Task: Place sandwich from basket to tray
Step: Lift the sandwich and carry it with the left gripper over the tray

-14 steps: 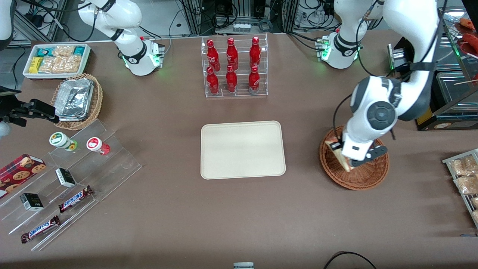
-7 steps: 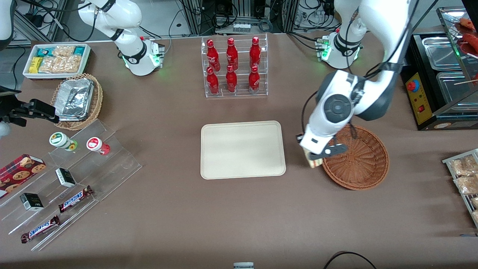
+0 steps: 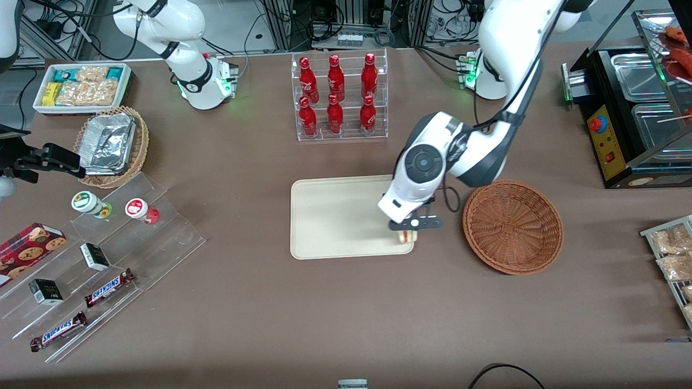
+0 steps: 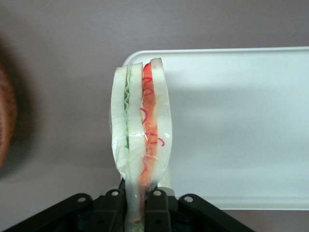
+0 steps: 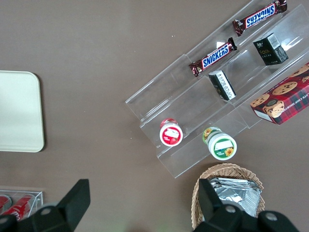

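Covering the whole work surface is a brown tabletop; cable-laden metal racking lines its edge farthest from the front camera. Landmark: flat rectangular cream-beige tray with low rim, nothing resting on it. Round reddish-brown woven wicker basket sits beside the tray, toward the working arm's end, nothing inside. Left gripper hangs over the tray's corner nearest the basket, fingers clamped on one triangular white-bread sandwich, red and green filling visible, wrapped in clear film, held above the tray rim. Clear acrylic rack, farther from the front camera than the tray, holds six red bottles.
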`<state>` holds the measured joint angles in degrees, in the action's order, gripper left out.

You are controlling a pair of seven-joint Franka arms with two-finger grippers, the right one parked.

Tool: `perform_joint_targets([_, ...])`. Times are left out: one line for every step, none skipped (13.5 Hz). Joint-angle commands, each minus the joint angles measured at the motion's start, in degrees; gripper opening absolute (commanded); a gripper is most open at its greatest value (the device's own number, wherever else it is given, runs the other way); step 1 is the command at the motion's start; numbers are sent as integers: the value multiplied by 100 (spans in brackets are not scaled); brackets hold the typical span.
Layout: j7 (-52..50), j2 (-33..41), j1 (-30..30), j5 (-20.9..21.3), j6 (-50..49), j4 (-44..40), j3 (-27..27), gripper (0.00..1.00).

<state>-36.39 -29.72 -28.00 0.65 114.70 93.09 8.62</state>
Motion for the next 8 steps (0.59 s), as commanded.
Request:
perform_joint_targets([123,-621,-328,-91,-202,-782,-79,0])
perform_joint_targets([123,-771,-424,-91,-193,-932,-10,0])
perform_joint_targets([123,-920,-504,-100,-193,-1090,17,0])
perform_joint_targets([123,-1070,-557,-100,-185,-1248,26,0])
perform_joint_targets([106,-1210,-618,-170,-184,-1423,70,0])
perform_joint_targets([45,-1334,-671,-292,-176,-1564,96,0])
perform_joint_targets([-60,-1422,-680,-311,-167,-1670,96,0])
perform_joint_targets([-166,-1510,-689,-311,-167,-1793,105,0])
